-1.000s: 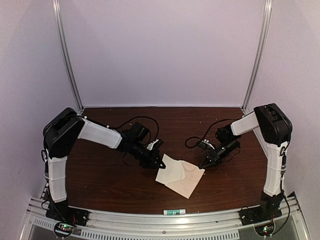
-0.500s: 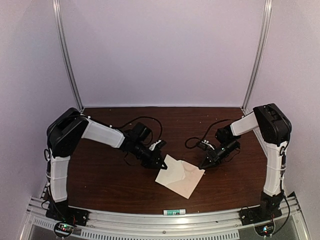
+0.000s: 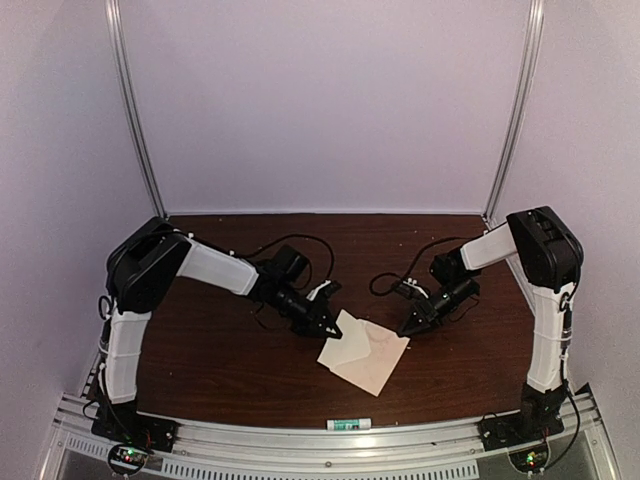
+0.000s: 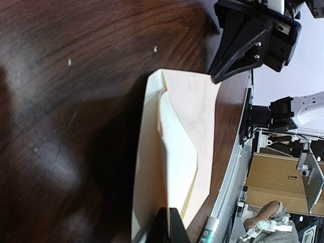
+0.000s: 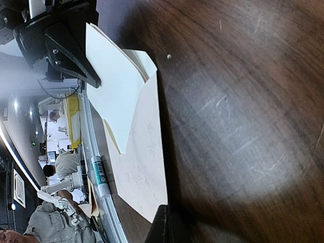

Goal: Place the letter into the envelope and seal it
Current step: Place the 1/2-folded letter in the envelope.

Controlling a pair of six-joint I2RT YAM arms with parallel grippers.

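Observation:
The tan envelope [image 3: 380,364] lies flat on the table, right of centre. The paler letter [image 3: 340,338] overlaps its left part, its left edge raised. My left gripper [image 3: 330,326] is shut, its tip against that raised edge. In the left wrist view the shut left gripper [image 4: 169,224] meets the letter [image 4: 177,152], with the envelope [image 4: 203,106] beyond. My right gripper [image 3: 404,331] is shut, its tip on the envelope's right corner. The right wrist view shows the right gripper [image 5: 169,221] at the envelope [image 5: 144,162], with the letter [image 5: 114,96] behind.
A green-and-white glue stick [image 3: 350,424] lies on the front rail, just past the table's near edge. Black cables [image 3: 400,275] trail over the table behind both wrists. Metal frame posts stand at the back corners.
My left gripper has slid right, and the letter has shifted right with it, further over the envelope. The right gripper and the envelope have stayed in place.

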